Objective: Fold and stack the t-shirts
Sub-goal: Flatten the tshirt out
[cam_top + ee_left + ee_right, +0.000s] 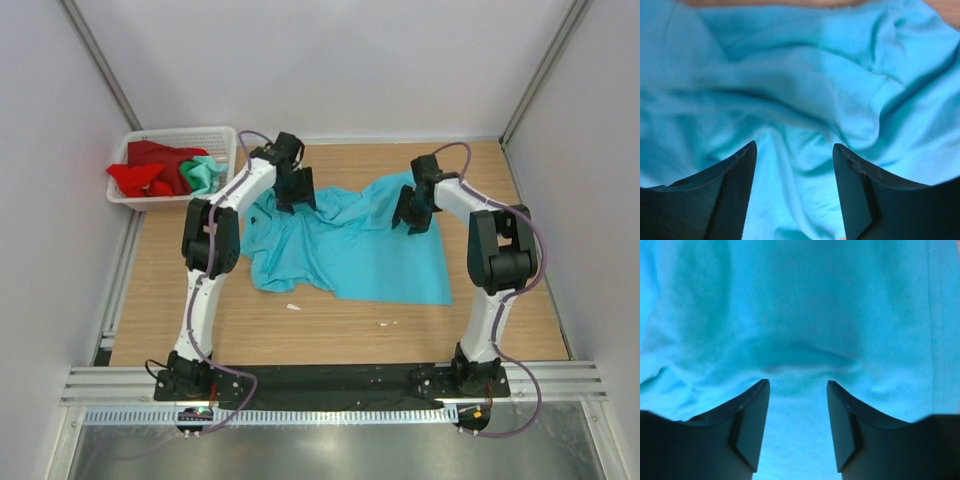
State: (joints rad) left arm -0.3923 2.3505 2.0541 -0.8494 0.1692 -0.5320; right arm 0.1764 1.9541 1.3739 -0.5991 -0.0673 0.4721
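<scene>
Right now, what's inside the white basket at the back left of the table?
A crumpled red shirt and a mint green shirt beside it fill the basket. Anything beneath them, and the basket's floor, is covered.

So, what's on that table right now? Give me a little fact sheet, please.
On table: turquoise t-shirt, spread out, rumpled, not yet folded
Basket: white, at the far left corner
In basket: red shirt and mint green shirt, crumpled
Left gripper: open, over the turquoise shirt's far left part
Right gripper: open, over its far right part
</scene>
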